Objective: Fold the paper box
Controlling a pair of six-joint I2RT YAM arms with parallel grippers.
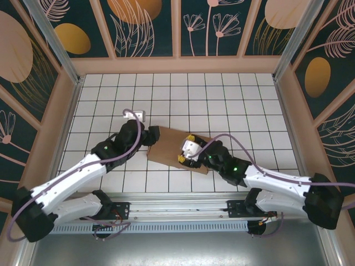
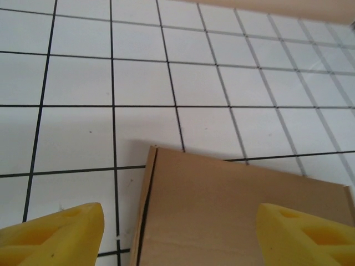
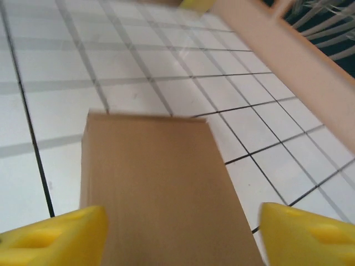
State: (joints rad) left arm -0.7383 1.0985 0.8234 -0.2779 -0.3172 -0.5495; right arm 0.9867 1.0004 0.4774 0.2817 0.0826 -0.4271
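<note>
Where the two arms reach in from the near edge, the left gripper (image 2: 180, 238) hangs released, its yellow fingers (image 2: 52, 233) spread wide above the left end of the paper box (image 1: 169, 147). The right gripper (image 3: 183, 233) is likewise unclenched over the box's right part. The brown box lies at the middle of the white gridded table (image 1: 222, 94).

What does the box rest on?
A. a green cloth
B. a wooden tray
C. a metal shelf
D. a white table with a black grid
D: the box lies on the white table, which is crossed by black grid lines; both wrist views show the same surface around it.
</note>
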